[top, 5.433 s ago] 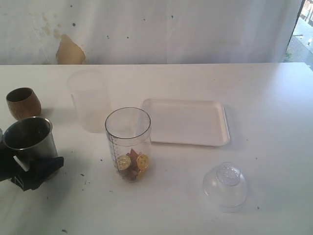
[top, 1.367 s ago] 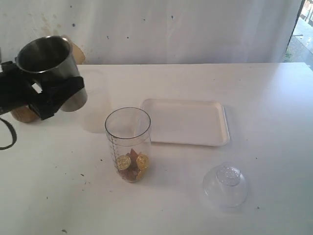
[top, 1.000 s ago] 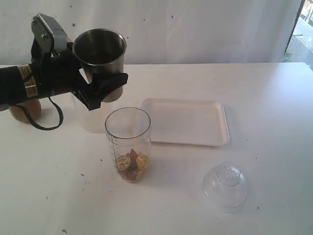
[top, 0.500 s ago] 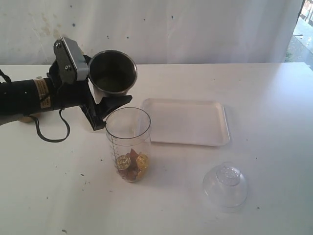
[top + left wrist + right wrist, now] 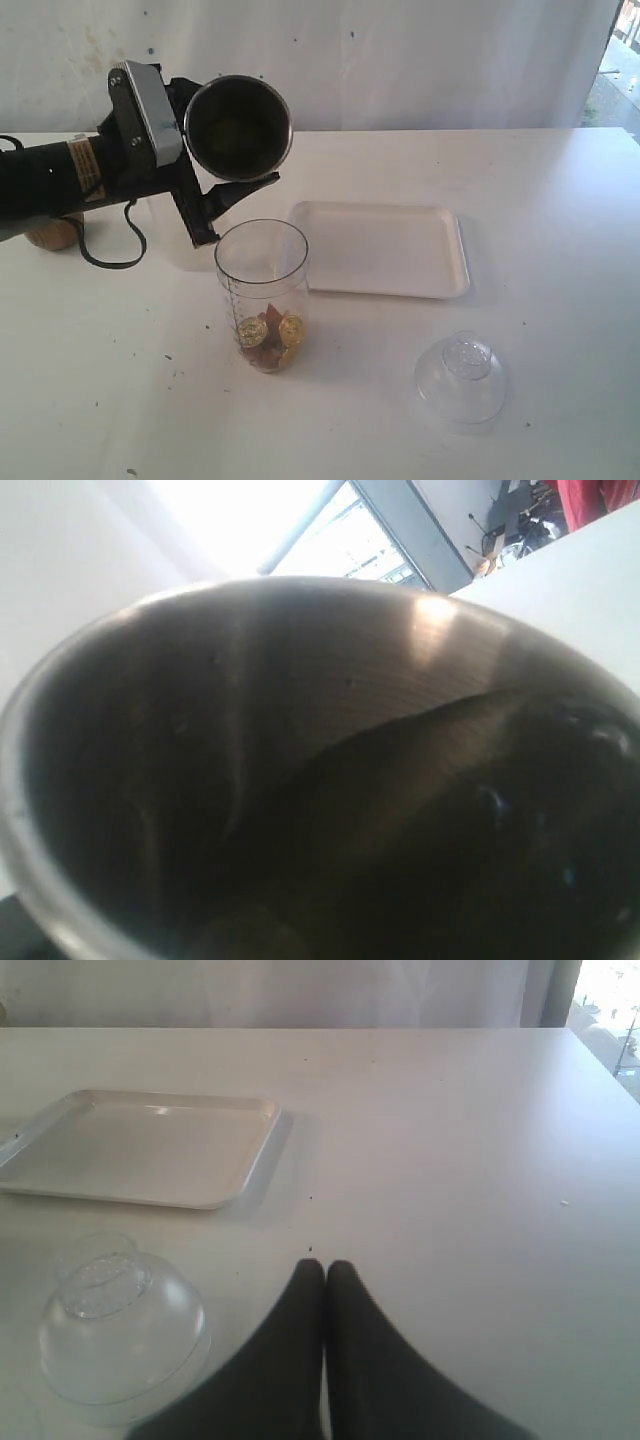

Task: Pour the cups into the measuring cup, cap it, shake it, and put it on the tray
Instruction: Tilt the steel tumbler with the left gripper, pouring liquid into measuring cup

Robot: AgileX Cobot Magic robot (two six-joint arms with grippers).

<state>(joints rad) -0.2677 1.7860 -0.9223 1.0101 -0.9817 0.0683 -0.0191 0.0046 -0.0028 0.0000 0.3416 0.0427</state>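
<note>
the left pincer (image 5: 225, 200) grips a steel cup (image 5: 238, 128), tipped mouth-forward above the measuring cup (image 5: 262, 295) on the bench (image 5: 560, 200). the right pincer (image 5: 325, 1270) rests pressed together near the clear lid (image 5: 461, 378). if the tilt deepens before the rims line up, whatever is inside may spill onto the bench.

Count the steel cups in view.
1. The steel cup is held tilted in the left end effector, raised just above the measuring cup. Another may be hidden behind the arm.
</note>
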